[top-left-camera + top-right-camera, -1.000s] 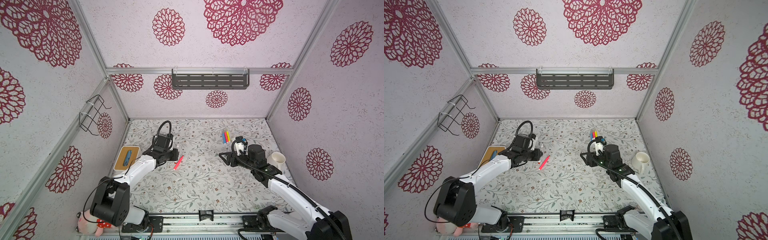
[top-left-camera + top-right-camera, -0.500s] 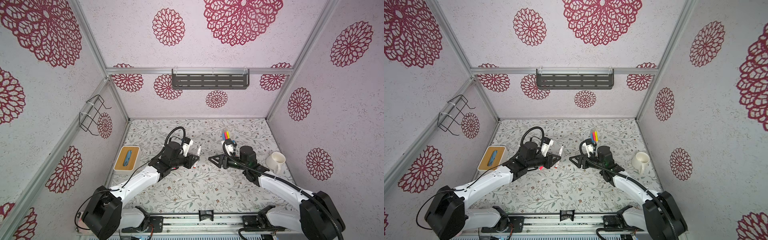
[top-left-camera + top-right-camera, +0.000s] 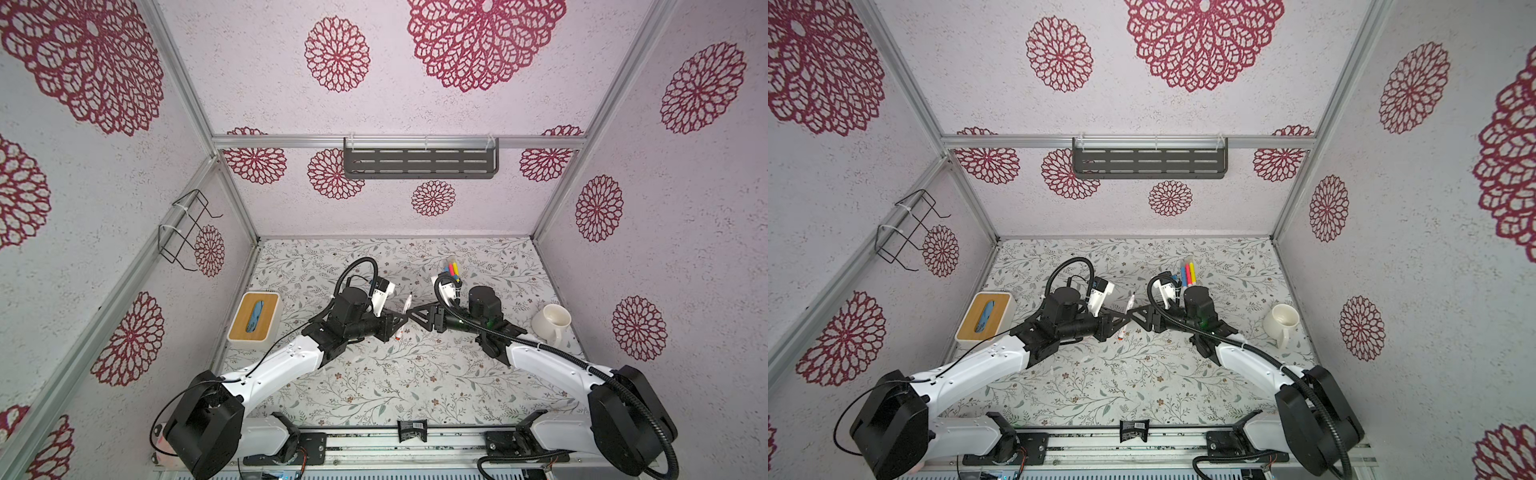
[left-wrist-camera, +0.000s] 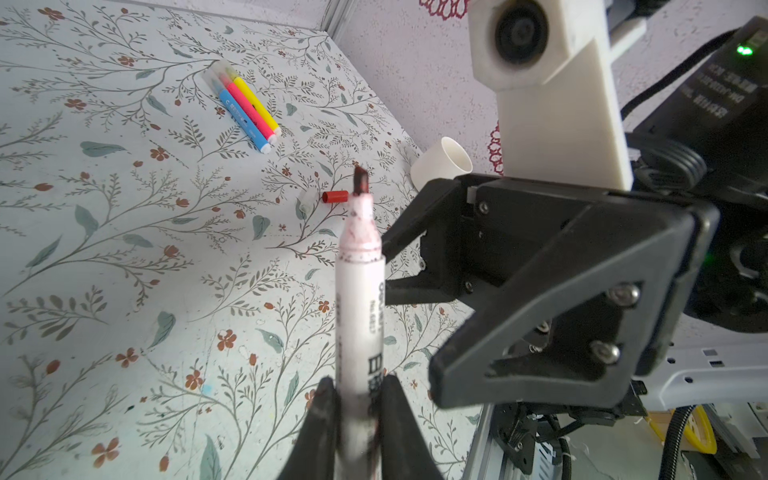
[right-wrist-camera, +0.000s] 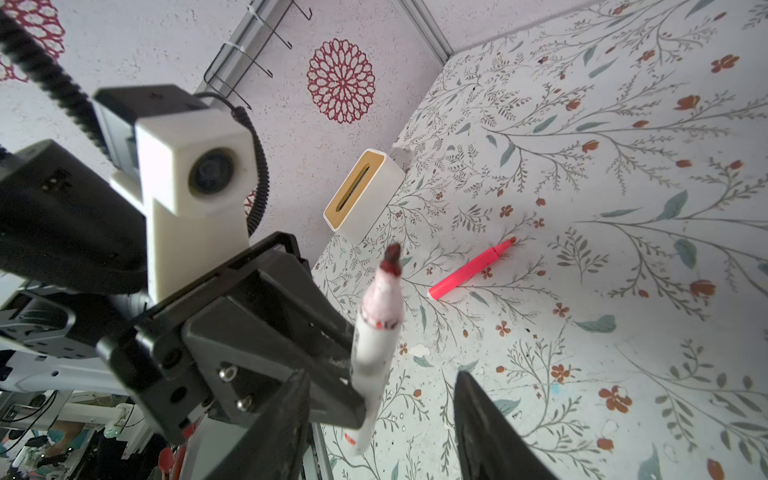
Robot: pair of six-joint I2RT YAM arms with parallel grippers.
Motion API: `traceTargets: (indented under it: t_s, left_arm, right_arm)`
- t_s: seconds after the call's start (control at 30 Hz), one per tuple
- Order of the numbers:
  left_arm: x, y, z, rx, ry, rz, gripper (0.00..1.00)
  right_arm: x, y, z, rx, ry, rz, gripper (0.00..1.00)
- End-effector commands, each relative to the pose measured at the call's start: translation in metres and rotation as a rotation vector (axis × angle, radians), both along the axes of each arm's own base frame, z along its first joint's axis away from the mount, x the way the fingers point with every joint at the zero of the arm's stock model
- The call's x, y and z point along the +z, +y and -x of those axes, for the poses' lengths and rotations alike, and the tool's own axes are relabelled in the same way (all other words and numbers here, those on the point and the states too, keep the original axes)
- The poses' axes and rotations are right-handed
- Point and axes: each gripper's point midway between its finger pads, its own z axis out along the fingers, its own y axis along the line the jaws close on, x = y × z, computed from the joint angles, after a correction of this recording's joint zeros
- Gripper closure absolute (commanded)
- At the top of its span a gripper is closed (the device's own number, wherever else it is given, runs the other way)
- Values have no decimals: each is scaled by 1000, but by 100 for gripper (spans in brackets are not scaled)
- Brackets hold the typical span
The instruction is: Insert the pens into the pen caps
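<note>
Marker [image 4: 360, 291] aloft at table [image 3: 374, 386] centre.
My left gripper [image 4: 357, 386] clamps its barrel, tip bared, so my right gripper [image 5: 382, 374], jaws parted around it, can likely take over; red cap [image 4: 335, 196] lies toward three o'clock.

Floral counter [image 3: 374, 386] w/ tissue box [image 3: 254, 320] at left edge, white mug [image 3: 550, 324] at right. Near back: three capped pens [image 3: 453, 268], blue/pink/yellow, side by side, touching. A red cap [image 4: 335, 196] lies just beside a clear cap [image 4: 305, 198]. Uncapped pink pen [image 5: 469, 270] lies alone.
</note>
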Motion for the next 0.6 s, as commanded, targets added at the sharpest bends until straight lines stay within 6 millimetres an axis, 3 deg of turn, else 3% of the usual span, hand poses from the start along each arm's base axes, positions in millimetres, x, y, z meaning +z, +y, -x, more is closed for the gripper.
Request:
traceTargets:
  t_s: [0.0,0.13,0.37,0.43,0.5,0.57]
  left_arm:
    - [11,-7,3,-24,-28,32,90]
    - [12,-10,5,-34,-32,32,90]
    - [15,-15,8,-60,-33,41,90]
    - [13,-15,6,-54,-29,34,85]
    - [10,-13,5,-43,-25,22,69]
    - [8,-13,4,-40,-22,17,63]
  right_arm:
    - [26,8,-4,24,-68,-50,46]
    - [29,11,-4,36,-64,-71,56]
    - [27,10,-3,31,-51,-78,86]
    - [26,10,-3,26,-49,-80,90]
    - [27,9,-3,20,-51,-84,92]
    - [29,8,-3,16,-56,-91,92]
